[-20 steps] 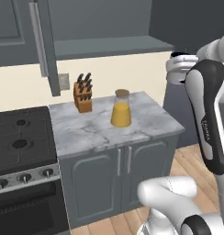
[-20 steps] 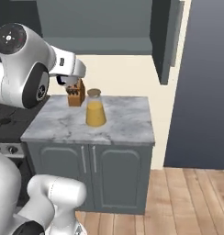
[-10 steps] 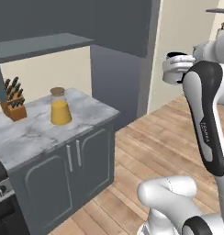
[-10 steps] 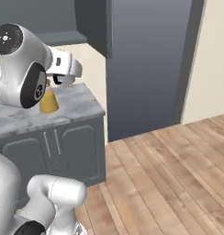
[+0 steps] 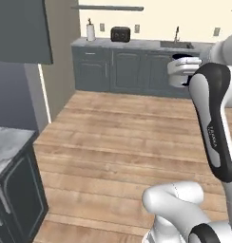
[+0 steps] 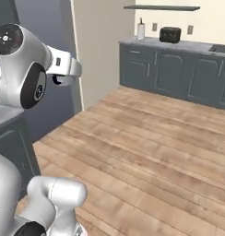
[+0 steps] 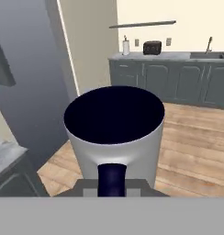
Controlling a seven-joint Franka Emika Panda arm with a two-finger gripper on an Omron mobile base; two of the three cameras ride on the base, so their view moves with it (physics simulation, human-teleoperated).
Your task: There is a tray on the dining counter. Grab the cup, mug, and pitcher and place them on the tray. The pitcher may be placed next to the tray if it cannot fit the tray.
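Note:
The mug [image 7: 114, 131], light grey-white with a dark navy inside, sits right in front of the hand camera with its dark handle [image 7: 112, 179] turned toward me. My gripper [image 7: 112, 184] is shut on the mug at the handle side. From the left base view the mug [image 5: 182, 72] hangs high at the end of the raised arm, over the wooden floor. In the right base view the hand [image 6: 68, 68] juts from the arm's big joint with the mug's edge [image 6: 64, 82] just below it. The tray, dining counter, cup and pitcher are out of view.
A wide wooden floor [image 5: 118, 137] stretches ahead. Dark grey cabinets [image 5: 132, 69] line the far wall, with a toaster [image 5: 120, 34], a paper roll [image 5: 91, 32] and a sink tap [image 5: 177, 34] on top. A marble counter corner [image 5: 6, 142] sits at the lower left.
The base has turned, so the whole scene swept left: the marble counter with pitcher and knife block slid out of view, and floor and far cabinets came in. The mug stays in the gripper.

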